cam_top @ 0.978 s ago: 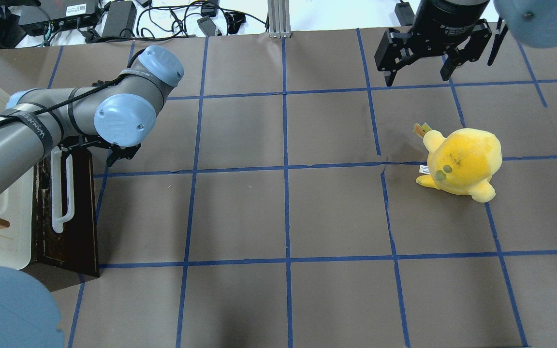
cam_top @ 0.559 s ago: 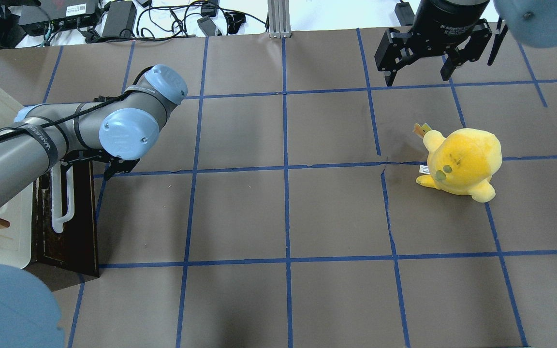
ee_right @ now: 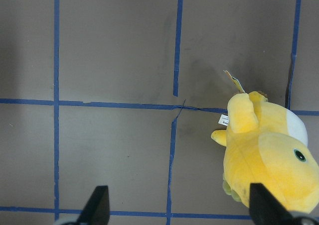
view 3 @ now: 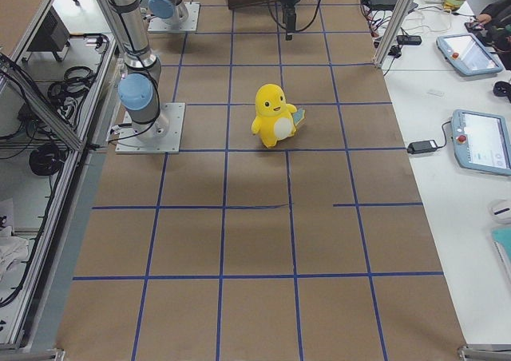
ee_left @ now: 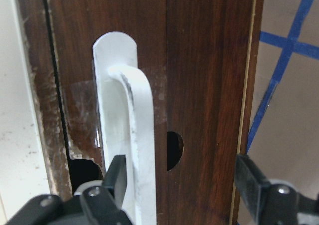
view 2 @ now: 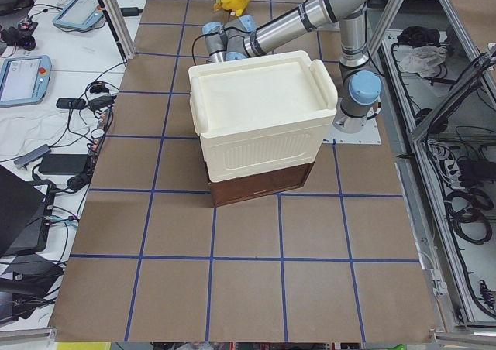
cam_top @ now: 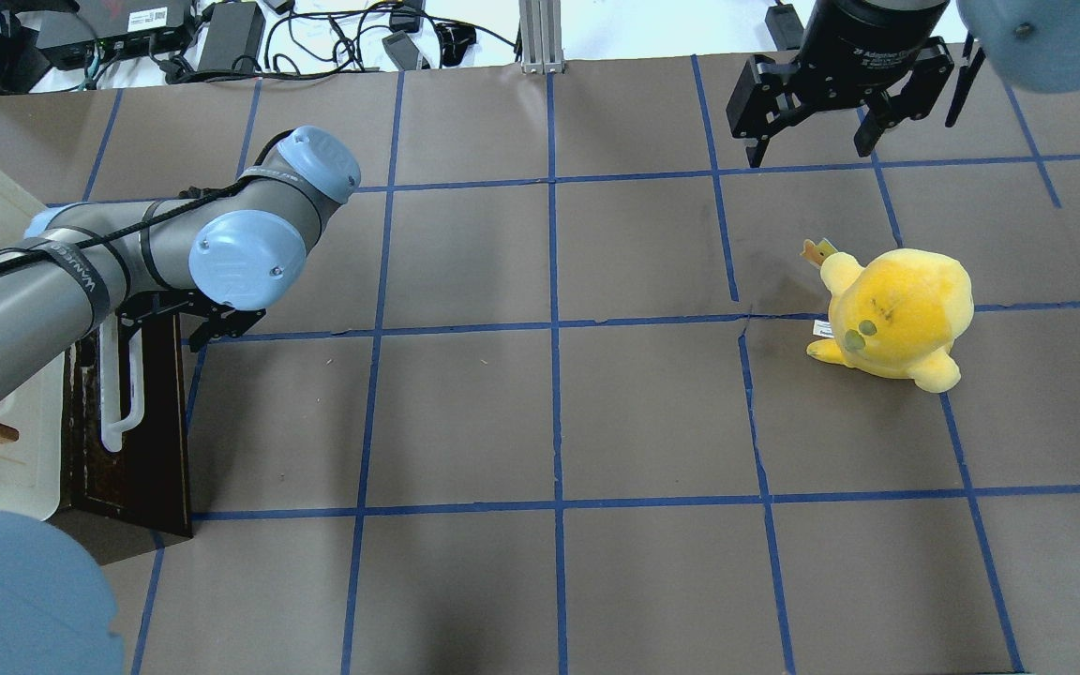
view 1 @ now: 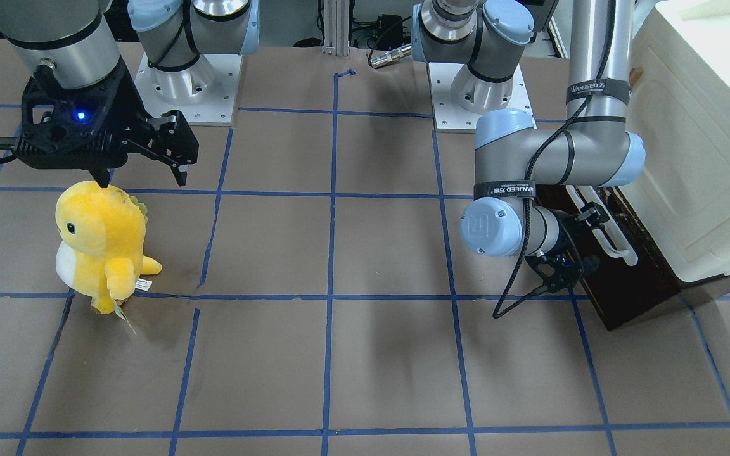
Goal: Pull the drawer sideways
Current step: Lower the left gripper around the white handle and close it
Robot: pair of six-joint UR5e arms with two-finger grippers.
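Left end effector (ee_left: 184, 180) wide, straddling handle (ee_left: 132, 125) | right end effector (ee_right: 179, 205) wide above table (cam_top: 549, 422) | 1 drawer (ee_left: 199, 85): dark brown, chipped, one white bar handle | 1 yellow plush (cam_top: 896, 314) | 1 cream box (view 2: 260, 118)

The drawer (cam_top: 127, 441) sits at the robot's left end of the counter (cam_top: 549, 422). A big box (view 2: 260, 118) rests on top of it. The drawer's handle (ee_left: 134, 150) is on the side that faces the middle of the counter. The left gripper (ee_left: 182, 177) is at the handle's far end, with the bar between its fingers. The soft toy (cam_top: 892, 314) stands on the robot's right side, well apart from the drawer. The right gripper (cam_top: 812, 150) hangs above the counter near the toy.
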